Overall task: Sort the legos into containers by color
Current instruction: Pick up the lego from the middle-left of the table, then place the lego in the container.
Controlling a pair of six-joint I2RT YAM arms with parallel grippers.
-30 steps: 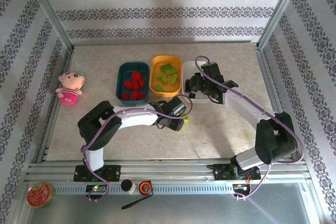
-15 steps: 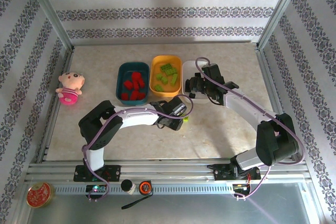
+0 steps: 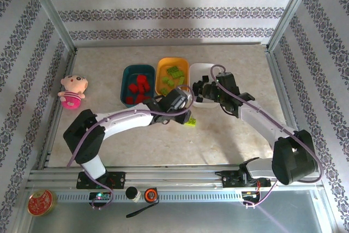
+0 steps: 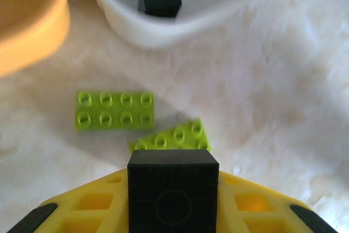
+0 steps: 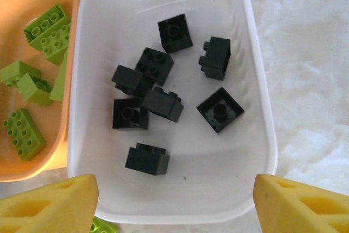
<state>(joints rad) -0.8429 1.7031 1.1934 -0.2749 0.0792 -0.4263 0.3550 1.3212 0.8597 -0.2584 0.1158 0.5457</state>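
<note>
Legos are nearly sorted. A black brick (image 4: 172, 186) is clamped in the left gripper (image 4: 173, 207), presumably bound for the white tray (image 4: 163, 31) just ahead, where black bricks (image 5: 154, 65) are gathered. Two lime-green bricks (image 4: 114, 109) lie loose on the table (image 3: 234, 135) beside it, likely owed to the orange-yellow tray (image 4: 32, 36). The right gripper (image 5: 174, 205) is held spread and empty over the white tray.
</note>
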